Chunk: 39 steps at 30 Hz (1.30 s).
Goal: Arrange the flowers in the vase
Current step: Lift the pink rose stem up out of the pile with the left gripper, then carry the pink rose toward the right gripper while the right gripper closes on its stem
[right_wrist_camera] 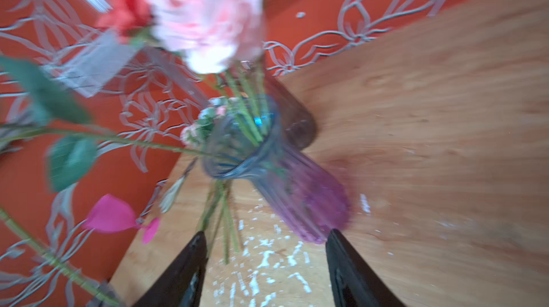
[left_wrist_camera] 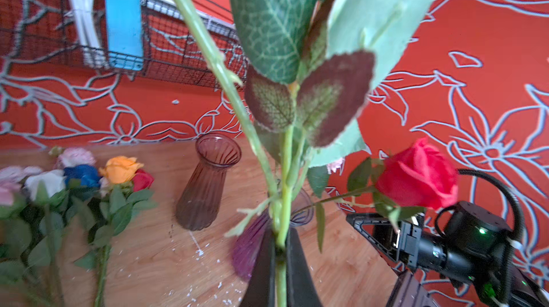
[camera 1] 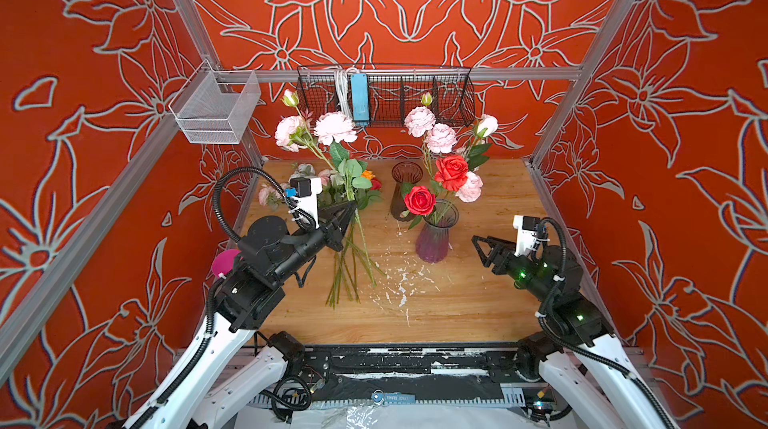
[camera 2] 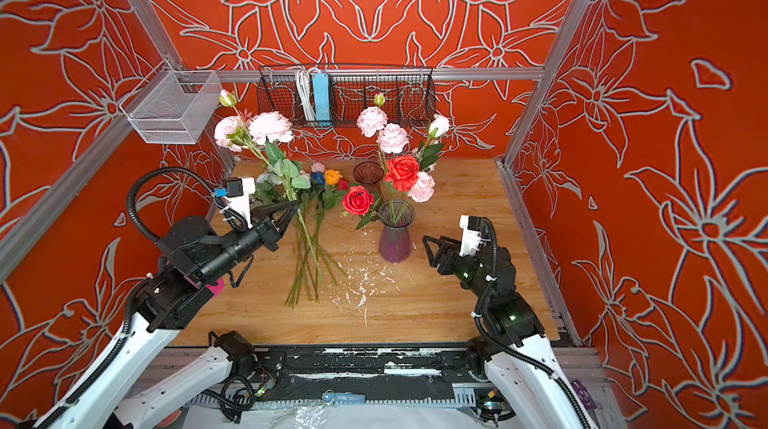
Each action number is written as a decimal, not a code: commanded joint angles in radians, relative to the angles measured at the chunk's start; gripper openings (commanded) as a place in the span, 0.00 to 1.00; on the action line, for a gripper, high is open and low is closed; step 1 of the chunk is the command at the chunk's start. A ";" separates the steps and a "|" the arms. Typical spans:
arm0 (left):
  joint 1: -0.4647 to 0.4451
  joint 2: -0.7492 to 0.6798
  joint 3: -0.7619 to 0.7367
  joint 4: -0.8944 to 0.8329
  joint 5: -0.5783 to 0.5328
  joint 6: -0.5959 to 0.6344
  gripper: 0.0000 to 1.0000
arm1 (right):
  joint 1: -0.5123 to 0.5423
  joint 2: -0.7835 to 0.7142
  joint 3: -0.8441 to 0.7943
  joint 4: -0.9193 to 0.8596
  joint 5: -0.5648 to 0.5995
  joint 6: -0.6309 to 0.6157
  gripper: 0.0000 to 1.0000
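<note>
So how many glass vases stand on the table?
2. The purple vase stands in front and holds flowers. The brown vase stands empty just behind it, partly covered by a red rose. None seems hidden.

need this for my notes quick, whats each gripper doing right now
left gripper: closed on a leafy flower stem
right gripper: open, holding nothing

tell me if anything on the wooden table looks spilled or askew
White flecks lie scattered over the wooden tabletop in front of the purple ribbed glass vase, like chipped paint or debris. One red rose in that vase leans far sideways over the rim, nearly level.
</note>
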 commanded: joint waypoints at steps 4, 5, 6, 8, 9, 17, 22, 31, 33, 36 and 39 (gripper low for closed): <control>-0.092 -0.025 -0.022 0.077 -0.012 0.031 0.00 | -0.003 0.029 0.172 0.045 -0.238 -0.055 0.65; -0.110 -0.039 -0.028 0.089 -0.028 0.038 0.00 | -0.002 0.033 0.187 0.040 -0.246 -0.060 0.64; -0.126 -0.048 -0.014 0.083 -0.034 0.055 0.00 | -0.002 0.037 0.199 0.037 -0.255 -0.063 0.65; -0.154 -0.039 0.033 0.052 -0.024 0.080 0.00 | -0.003 0.041 0.211 0.044 -0.274 -0.062 0.65; -0.174 -0.024 0.069 0.031 -0.018 0.092 0.00 | -0.003 0.041 0.214 0.055 -0.280 -0.058 0.65; -0.442 0.160 0.347 -0.080 -0.090 0.248 0.00 | -0.003 0.030 0.197 0.032 -0.212 -0.062 0.65; -0.573 0.266 0.471 -0.114 -0.137 0.289 0.00 | -0.002 0.006 0.198 -0.010 -0.187 -0.082 0.65; -0.683 0.601 0.783 -0.148 -0.249 0.320 0.00 | -0.003 -0.020 0.278 -0.080 -0.203 -0.132 0.64; -0.683 0.688 0.872 -0.166 -0.299 0.314 0.00 | -0.003 -0.034 0.297 -0.088 -0.199 -0.139 0.64; -0.683 0.819 1.016 -0.213 -0.343 0.314 0.00 | -0.003 -0.058 0.330 -0.099 -0.189 -0.153 0.62; -0.683 0.902 1.110 -0.238 -0.348 0.321 0.00 | -0.003 -0.061 0.372 -0.127 -0.196 -0.173 0.62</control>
